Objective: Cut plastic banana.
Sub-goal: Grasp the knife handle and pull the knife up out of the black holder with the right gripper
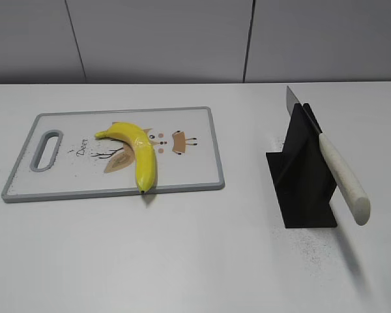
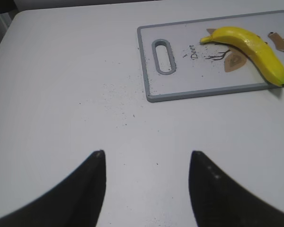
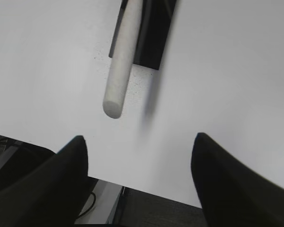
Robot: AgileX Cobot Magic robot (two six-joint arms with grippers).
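Note:
A yellow plastic banana [image 1: 135, 152] lies on a white cutting board with a grey rim [image 1: 212, 140] at the left of the table; both also show in the left wrist view, the banana [image 2: 255, 49] on the board [image 2: 146, 71]. A knife with a white handle [image 1: 342, 177] rests slanted in a black stand [image 1: 300, 182] at the right. The handle [image 3: 120, 66] and the stand [image 3: 154, 42] show in the right wrist view. My left gripper [image 2: 146, 153] is open and empty over bare table, short of the board. My right gripper [image 3: 139, 138] is open and empty near the table's front edge, short of the handle's end.
The white table's front edge [image 3: 146, 194] runs just under my right gripper, with dark floor and a cable below. Dark specks dot the table beside the board [image 2: 118, 101] and around the stand [image 1: 306, 244].

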